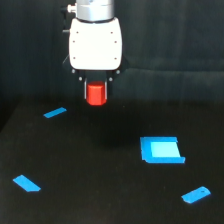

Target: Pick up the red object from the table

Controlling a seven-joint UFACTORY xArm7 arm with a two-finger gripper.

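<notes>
I see the table (100, 200): broad, black, slight sheen, filling the lower part of the exterior view. Backdrop behind it is dark too, hard to separate from the far table edge.

Arm comes straight down from the top of frame. White gripper (96, 91) body hangs vertical, wrist collar just visible above it. Fingers are dark against a dark background, so I can barely make them out; they sit close on either side of the red object (96, 93), clamped on it as far as I can tell. The red object is held upright below the white body, off the table, above the far middle of the surface.

Around it on the table: a thin blue strip (55, 113) toward the exterior view's left, nearest to the gripper. A flat blue square marking (161, 150) lies lower on the exterior view's right. A blue flat piece (26, 183) sits near left, a blue rounded piece (196, 195) near right. All four well apart from each other. Open black surface in the middle, below the gripper.
</notes>
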